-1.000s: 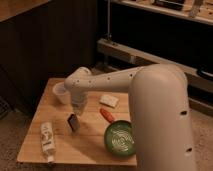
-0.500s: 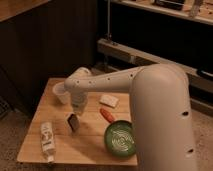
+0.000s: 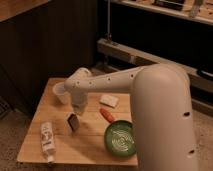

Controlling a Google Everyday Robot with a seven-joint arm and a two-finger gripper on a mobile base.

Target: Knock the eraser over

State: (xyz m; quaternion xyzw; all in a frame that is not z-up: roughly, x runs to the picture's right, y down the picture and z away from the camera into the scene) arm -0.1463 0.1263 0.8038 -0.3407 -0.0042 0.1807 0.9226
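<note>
Gripper (image 3: 79,108): I see it over the middle of the table (image 3: 87,145); it is closed and empty.
Eraser (image 3: 73,122): upright, just beside the gripper, toward the near-left corner.

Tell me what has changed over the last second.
Nothing visibly changed. The gripper hangs just above and behind the eraser, which is still standing on the table. The bottle, green bowl, cup and pale block stayed put.

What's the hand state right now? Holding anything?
Hand: down close beside the eraser; it is closed and holding nothing.
</note>
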